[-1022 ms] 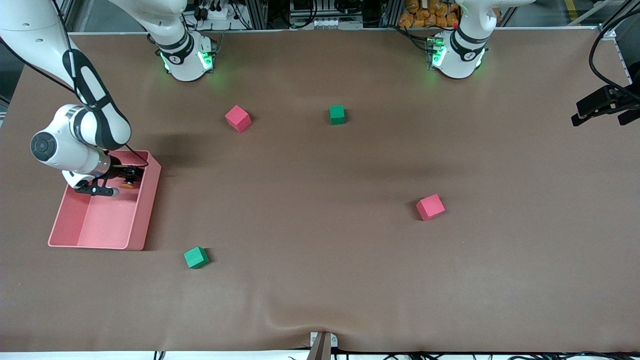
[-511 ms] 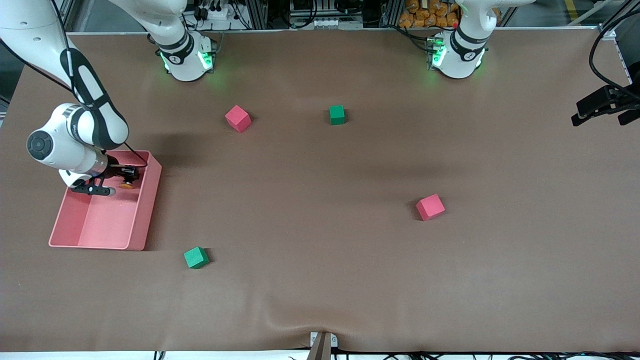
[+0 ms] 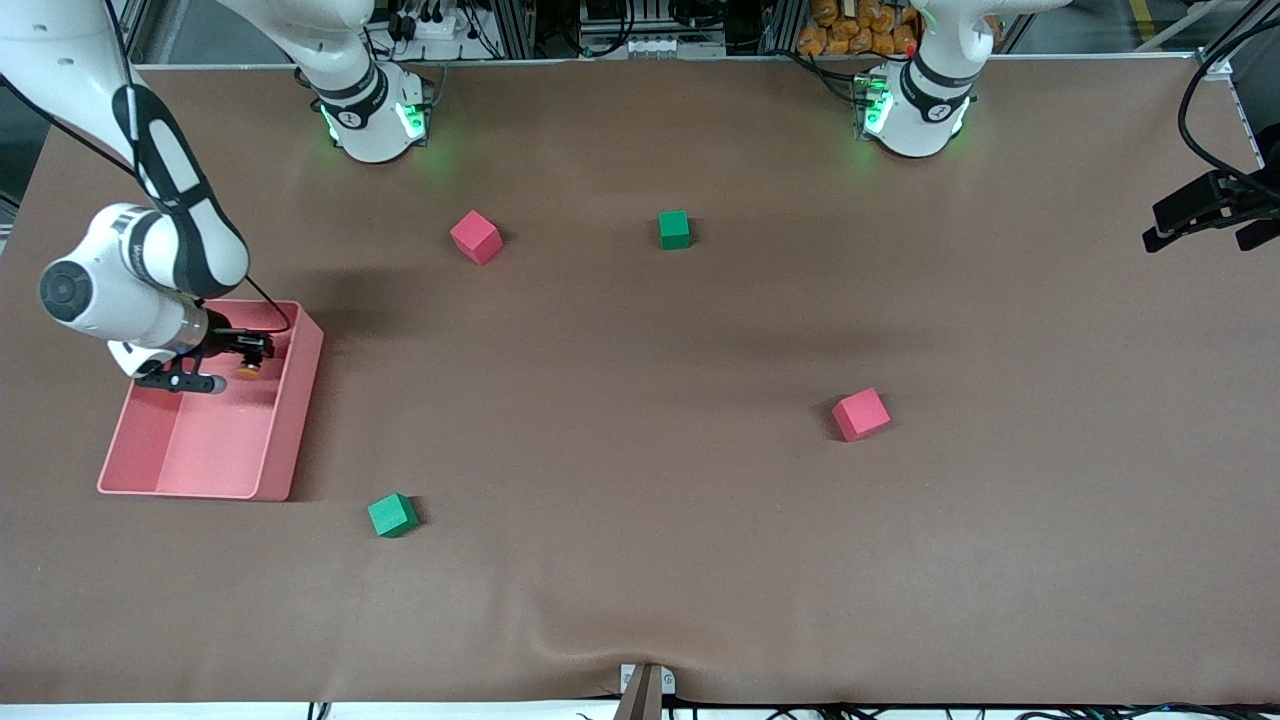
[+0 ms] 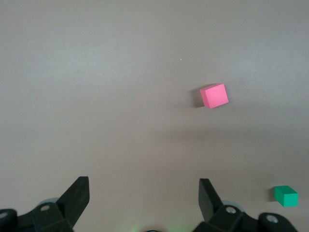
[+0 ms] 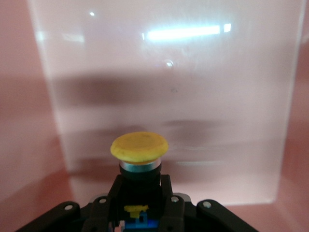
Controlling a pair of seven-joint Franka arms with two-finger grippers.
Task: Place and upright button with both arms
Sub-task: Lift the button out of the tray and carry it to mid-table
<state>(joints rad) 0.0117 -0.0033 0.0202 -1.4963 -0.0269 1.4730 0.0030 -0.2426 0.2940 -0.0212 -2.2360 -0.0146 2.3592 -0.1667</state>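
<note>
— Brown cloth covers our whole table (image 3: 640, 560), with red and green foam cubes scattered on it and a shallow pink plastic bin (image 3: 290, 420) at the right arm's end. Where do we stand?

— We judge we're at the pick-up step. Our right gripper (image 3: 250, 358) is inside the bin, its fingers pinched on the small cylindrical push-button with the round yellow cap and black-and-blue body (image 5: 139, 154).

— How does it sit between the fingers?

— In the right wrist view the dark body is clamped between the two pads, with the cap (image 3: 247, 372) sticking out just past the fingertips, toward the bin's pale floor.

— And our other arm?

— It waits. Our left gripper (image 4: 145, 203) hangs over bare cloth, fingers spread wide with nothing between them; one red foam cube (image 4: 214, 95) lies well past their tips.

— Next move?

— Lift the button clear of the bin's walls, we think, and carry it toward mid-table where the left gripper can help stand it upright.
</note>
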